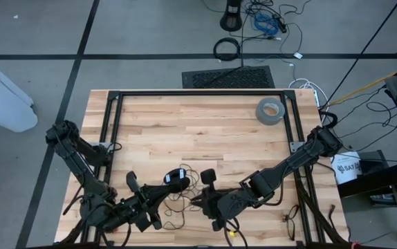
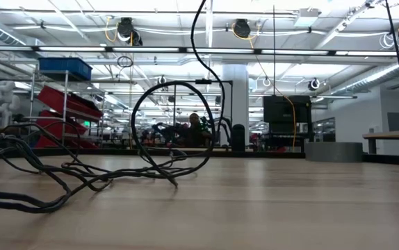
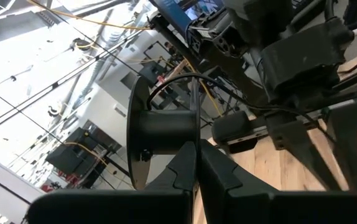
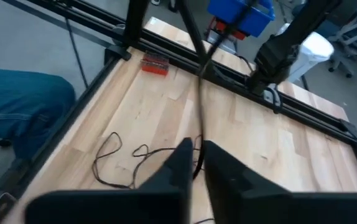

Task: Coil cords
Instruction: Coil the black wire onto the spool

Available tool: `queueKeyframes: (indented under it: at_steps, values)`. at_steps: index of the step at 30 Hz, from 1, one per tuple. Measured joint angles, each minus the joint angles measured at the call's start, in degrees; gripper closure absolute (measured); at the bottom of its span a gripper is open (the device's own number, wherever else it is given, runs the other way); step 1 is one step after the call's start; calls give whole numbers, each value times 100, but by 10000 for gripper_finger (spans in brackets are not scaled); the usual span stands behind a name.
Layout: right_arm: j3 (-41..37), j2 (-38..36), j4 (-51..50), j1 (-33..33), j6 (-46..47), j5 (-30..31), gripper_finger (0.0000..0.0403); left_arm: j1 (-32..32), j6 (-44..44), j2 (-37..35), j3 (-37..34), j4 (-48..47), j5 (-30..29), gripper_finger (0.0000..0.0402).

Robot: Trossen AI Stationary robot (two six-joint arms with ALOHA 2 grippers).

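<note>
The cords [image 1: 185,188], one thin black wire, lie in loose tangled loops on the near part of the wooden surface [image 1: 198,124], between the two arms; from table height one loop stands upright, the rest sprawling flat. The right claw [image 4: 195,163] points down at the loops with its fingers nearly together and a strand running up between them, apparently pinched so it can be lifted and guided. The left claw [image 3: 196,163] is pressed together just beside it, holding a black spool up above the table. A grey tape roll [image 1: 270,110] sits well apart.
</note>
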Motion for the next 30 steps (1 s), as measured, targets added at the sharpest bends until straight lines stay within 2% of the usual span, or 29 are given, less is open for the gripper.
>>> queueKeyframes:
  at_steps: [4,8,14,24,27,30]
  values:
    - [0,-41,-319,-2,16,464,396,-7,0,0,0,-3,14,389]
    - [0,-180,-618,36,168,543,401,-50,-1,0,0,-22,360,389]
    - [0,-378,-660,316,136,1053,401,-175,-9,2,0,-240,1012,389]
    - [0,-654,-510,916,-166,2047,402,-293,-78,2,0,-262,1341,389]
    - [0,-721,-448,1063,-351,2612,403,-289,-298,2,0,-513,1741,389]
    - [0,-742,-447,1155,-426,3064,403,-265,-507,2,0,-659,2431,389]
